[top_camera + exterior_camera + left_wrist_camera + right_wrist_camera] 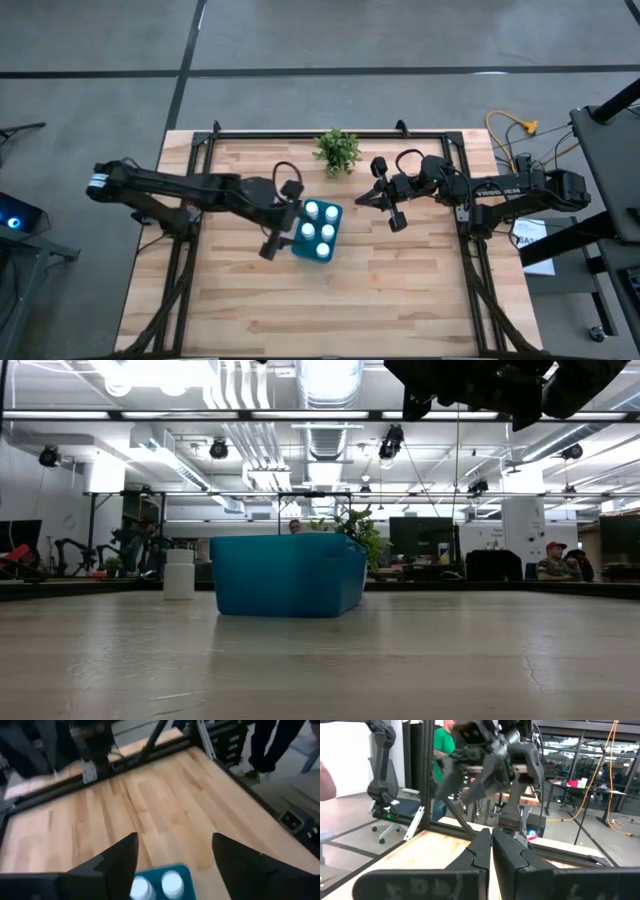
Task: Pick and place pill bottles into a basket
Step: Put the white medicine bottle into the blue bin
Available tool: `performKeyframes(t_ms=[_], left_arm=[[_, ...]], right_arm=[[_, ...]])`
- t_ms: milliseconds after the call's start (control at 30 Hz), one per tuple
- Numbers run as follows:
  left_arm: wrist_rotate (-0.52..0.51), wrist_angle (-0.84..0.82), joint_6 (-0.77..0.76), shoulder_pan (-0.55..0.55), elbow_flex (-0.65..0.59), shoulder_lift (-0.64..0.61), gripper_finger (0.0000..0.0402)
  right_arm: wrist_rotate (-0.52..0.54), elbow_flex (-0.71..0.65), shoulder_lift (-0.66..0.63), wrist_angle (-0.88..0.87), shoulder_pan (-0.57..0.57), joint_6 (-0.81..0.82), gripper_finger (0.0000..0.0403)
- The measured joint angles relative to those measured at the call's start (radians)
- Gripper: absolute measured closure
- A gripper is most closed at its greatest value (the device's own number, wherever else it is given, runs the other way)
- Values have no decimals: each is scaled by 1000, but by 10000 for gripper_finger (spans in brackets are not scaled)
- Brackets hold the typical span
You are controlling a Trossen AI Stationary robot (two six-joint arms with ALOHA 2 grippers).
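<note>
From above, the left gripper (283,218) hangs at the basket's (334,216) left edge, fingers spread and empty, five pill bottles (317,229) inside; a pull-back would clear the rim. Low view: one bottle (179,574) stands left of the basket, easily toppled. Right gripper (372,196), pressed together, waits far right by the plant (337,150).

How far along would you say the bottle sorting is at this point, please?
Five white bottles already stand in the teal basket. Nothing is in hand: the left pincer is open beside the basket, and the right pincer is shut and empty. One bottle is left on the table beside the basket.
</note>
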Motion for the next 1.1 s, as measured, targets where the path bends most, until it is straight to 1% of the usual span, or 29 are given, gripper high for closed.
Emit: performKeyframes(t_ms=[67, 133, 267, 400, 467, 600, 633, 700, 833, 933, 1100], left_arm=[[-18, 1, 1, 1, -36, -26, 185], [-58, -2, 2, 4, -70, -52, 205], [-111, -1, 25, 9, -120, -101, 252], [-177, -40, 36, 14, -140, -128, 302], [-226, -72, 38, 16, -139, -135, 325], [-378, -160, 39, 21, -140, -136, 360], [-412, -190, 39, 25, -140, -136, 366], [-439, -247, 42, 33, -140, -135, 377], [-443, -352, 22, 57, -141, -126, 390], [-452, -408, -10, 84, -140, -119, 394], [-463, -488, -80, 166, -149, -118, 394]], right_arm=[[0, 0, -1, 2, 0, 0, 394], [0, 0, -2, 2, 0, 2, 394], [0, 0, -4, 2, 0, 5, 394], [0, 0, -5, 2, 0, 8, 394], [0, 0, -5, 2, 0, 8, 394], [0, 0, -5, 3, 0, 14, 394], [0, 0, -5, 3, 0, 15, 394], [0, 0, -5, 3, 0, 16, 394], [0, 0, -5, 4, 0, 16, 394], [0, 0, -5, 4, 0, 16, 394], [1, 0, -5, 4, 0, 16, 394]])
